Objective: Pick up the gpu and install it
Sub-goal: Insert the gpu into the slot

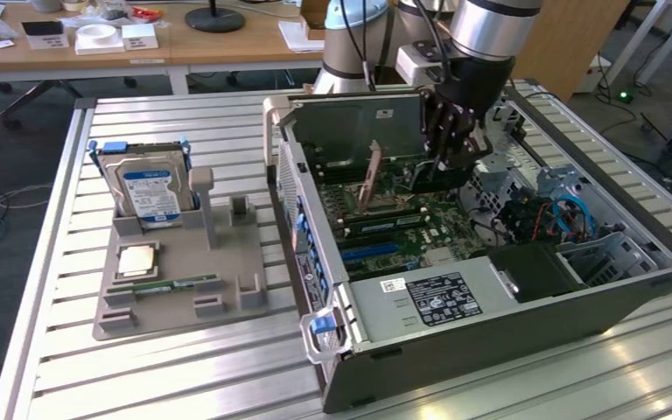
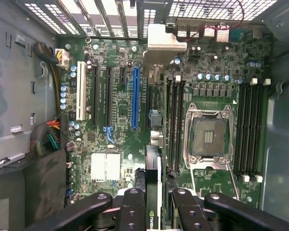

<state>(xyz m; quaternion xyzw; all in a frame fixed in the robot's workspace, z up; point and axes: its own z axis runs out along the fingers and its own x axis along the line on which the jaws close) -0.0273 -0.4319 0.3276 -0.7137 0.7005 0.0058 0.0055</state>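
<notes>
Gripper [image 2: 156, 198] is pinching the gpu [image 2: 153, 168] and holding it edge-down inside the open pc case [image 1: 616, 289], so the pickup part looks done. Seating isn't: the card hangs over the motherboard, just beside the long blue slot [image 2: 135, 98], not in it as far as anyone can tell. CPU socket [image 2: 209, 137] and memory slots [image 2: 176, 125] crowd it. Hard drive [image 1: 150, 188] and memory stick [image 1: 178, 283] sit outside on the grey holder [image 1: 231, 289].

One gpu [image 2: 153, 192], one hard drive [image 1: 150, 192]
</notes>
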